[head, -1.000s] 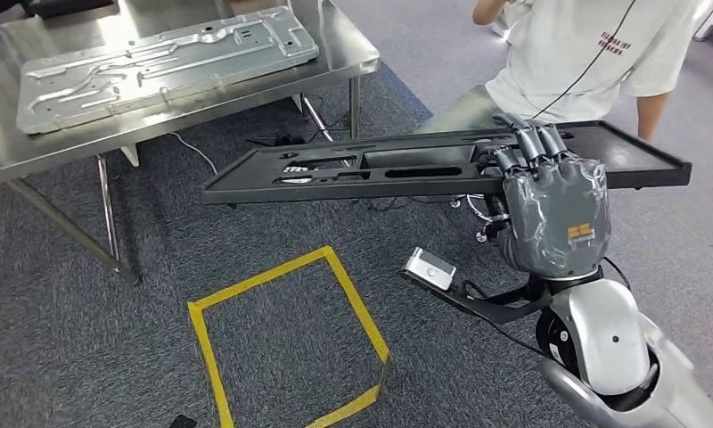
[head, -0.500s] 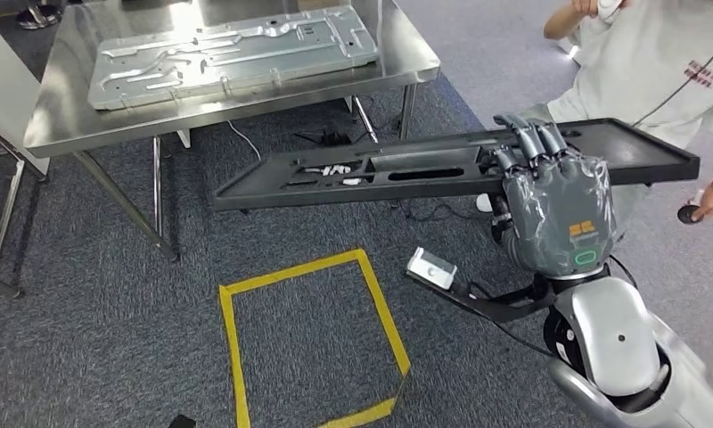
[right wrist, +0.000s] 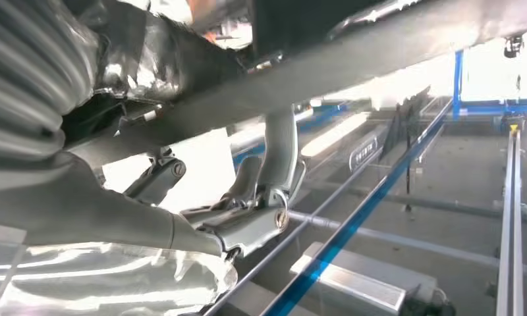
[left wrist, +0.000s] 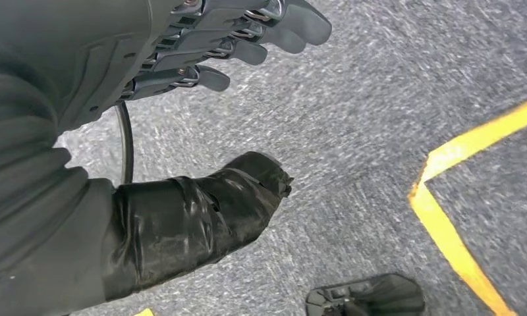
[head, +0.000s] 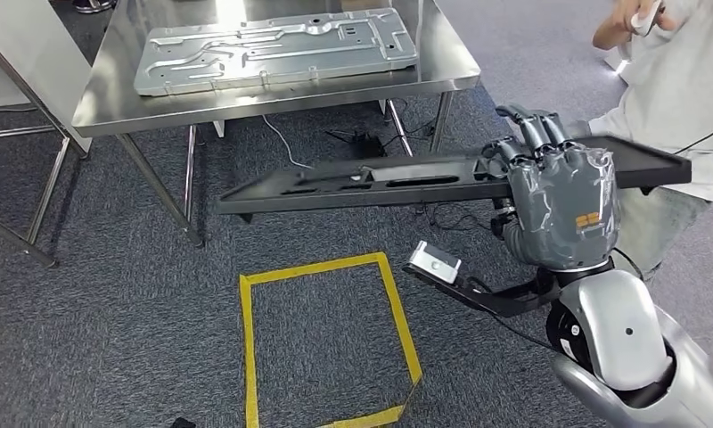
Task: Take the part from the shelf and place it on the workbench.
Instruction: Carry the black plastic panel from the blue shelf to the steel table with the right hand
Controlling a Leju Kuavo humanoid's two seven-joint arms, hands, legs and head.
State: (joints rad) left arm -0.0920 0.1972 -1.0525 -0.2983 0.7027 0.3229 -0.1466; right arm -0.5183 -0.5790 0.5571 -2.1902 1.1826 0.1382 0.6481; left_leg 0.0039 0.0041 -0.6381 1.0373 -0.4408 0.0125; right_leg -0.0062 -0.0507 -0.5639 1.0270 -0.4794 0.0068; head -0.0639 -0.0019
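Note:
A long black flat part (head: 362, 181) with cut-outs hangs level over the carpet, and my right hand (head: 558, 192) grips it near its right end, fingers curled over its far edge. The right wrist view looks up at the part's dark underside (right wrist: 353, 39) with my right hand (right wrist: 116, 151) clamped on it. The steel workbench (head: 103, 111) stands beyond the part at the upper left. On it lies a silver stamped metal panel (head: 277, 49). My left hand (left wrist: 182, 118) hangs over the carpet holding nothing, fingers apart from the thumb.
A person in a white shirt (head: 683, 80) stands close at the right, behind the part's right end. A yellow tape square (head: 322, 339) marks the carpet below. Cables (head: 362, 138) lie under the workbench, whose legs (head: 161, 187) stand near the part's left end.
The whole view has swung, so the workbench now sits further right and fuller in view. My right hand still holds the part, which now shows more edge-on.

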